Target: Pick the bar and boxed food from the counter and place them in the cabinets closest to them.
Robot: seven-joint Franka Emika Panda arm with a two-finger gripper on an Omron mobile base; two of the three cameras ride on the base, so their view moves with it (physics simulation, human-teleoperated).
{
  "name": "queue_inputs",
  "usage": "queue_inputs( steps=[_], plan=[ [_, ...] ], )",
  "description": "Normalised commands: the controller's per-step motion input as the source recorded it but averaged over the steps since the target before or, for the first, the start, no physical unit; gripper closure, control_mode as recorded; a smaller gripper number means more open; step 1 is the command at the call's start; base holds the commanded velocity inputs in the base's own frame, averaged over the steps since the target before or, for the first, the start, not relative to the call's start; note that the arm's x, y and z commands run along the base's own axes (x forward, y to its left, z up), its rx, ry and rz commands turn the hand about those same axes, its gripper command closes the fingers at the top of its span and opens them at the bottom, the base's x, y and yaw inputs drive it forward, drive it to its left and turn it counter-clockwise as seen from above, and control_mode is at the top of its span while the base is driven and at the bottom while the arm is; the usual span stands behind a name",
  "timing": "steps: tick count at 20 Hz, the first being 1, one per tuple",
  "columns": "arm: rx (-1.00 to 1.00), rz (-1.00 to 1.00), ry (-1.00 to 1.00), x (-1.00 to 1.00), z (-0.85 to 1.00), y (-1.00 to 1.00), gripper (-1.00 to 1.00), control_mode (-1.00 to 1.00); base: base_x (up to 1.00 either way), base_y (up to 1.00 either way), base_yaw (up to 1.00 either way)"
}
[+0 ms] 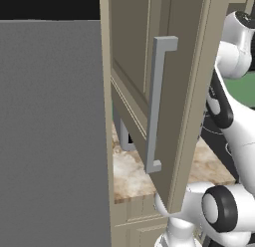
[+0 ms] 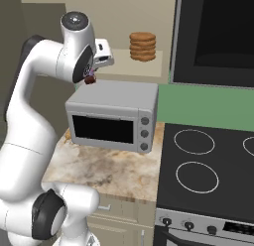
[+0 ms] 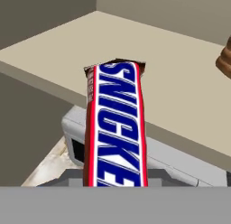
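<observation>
Gripping the bar, the claw was closed on it above the toaster oven, just short of the cabinet shelf. Risks: bar's far end striking the shelf edge; nudging the stacked cookies.

Glossy wrapper on the bar; marbled stone tabletop beneath a matt grey toaster oven; plain matt cabinet shelf.

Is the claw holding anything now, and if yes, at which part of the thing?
Yes. The claw is shut on the long chocolate bar in a red, white and blue wrapper, gripping it at its near end; the far end points toward the beige cabinet shelf.
</observation>
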Motion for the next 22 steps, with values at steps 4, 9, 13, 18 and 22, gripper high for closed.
queue_inputs(
  steps=[4, 9, 13, 18, 22],
  plan=[
    [0.00, -0.04, 0.01, 0.37, 0.00, 0.00, 1.00, -1.00, 0.00, 0.00, 0.00],
    [0.00, -0.04, 0.01, 0.34, 0.00, 0.00, 1.00, -1.00, 0.00, 0.00, 0.00],
    [0.00, -0.04, 0.01, 0.36, 0.00, 0.00, 1.00, -1.00, 0.00, 0.00, 0.00],
    [0.00, -0.04, 0.01, 0.36, 0.00, 0.01, 1.00, -1.00, 0.00, 0.00, 0.00],
    [0.00, -0.05, 0.01, 0.39, 0.00, 0.02, 1.00, -1.00, 0.00, 0.00, 0.00]
  ],
)
